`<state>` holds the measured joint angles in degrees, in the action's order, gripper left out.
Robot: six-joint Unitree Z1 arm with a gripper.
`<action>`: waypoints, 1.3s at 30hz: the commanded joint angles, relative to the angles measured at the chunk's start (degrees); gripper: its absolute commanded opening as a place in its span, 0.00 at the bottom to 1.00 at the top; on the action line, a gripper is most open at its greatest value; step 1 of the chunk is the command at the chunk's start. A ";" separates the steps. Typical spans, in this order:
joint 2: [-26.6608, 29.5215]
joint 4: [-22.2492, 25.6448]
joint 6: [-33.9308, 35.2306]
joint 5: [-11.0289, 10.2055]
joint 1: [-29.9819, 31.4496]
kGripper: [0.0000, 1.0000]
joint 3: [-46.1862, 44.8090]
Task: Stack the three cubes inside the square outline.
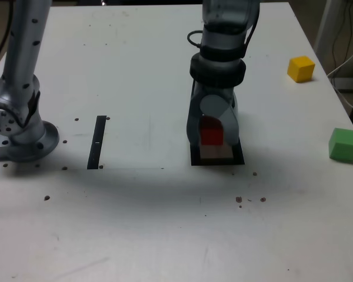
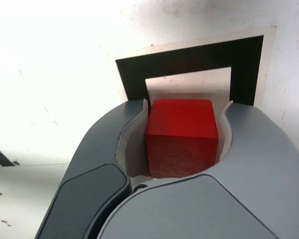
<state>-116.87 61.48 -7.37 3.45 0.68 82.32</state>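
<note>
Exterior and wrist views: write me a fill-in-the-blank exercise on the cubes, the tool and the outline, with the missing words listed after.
1. The tool is shut on the ____ cube.
2. That cube is held directly over the black square outline, whose interior is ____.
3. In the exterior view, the green cube lies nearer the camera than the ____ cube.
4. The thin black strip lies toward the exterior view's ____ of the outline.

Missing words: red; white; yellow; left
</note>
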 commanded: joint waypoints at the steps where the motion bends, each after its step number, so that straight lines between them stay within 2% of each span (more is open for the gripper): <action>1: -0.68 -0.35 -0.17 0.18 0.11 0.31 0.17; 6: -1.65 -1.00 -0.26 0.38 0.11 0.32 0.24; 8: -1.87 -1.25 -0.45 0.40 0.11 0.38 0.17; 13: -1.99 -1.87 -1.00 0.57 0.10 0.85 -0.39; 15: -1.97 -2.05 -1.02 0.67 0.09 0.97 -0.61; 24: -0.10 -2.72 -0.77 0.52 0.07 0.99 -2.20; 31: 4.17 -1.94 0.39 -1.73 -1.36 1.00 -4.60; 39: 6.13 1.84 0.08 -3.91 -5.07 0.99 -2.14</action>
<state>-111.21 62.57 -7.07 -0.13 -3.66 79.01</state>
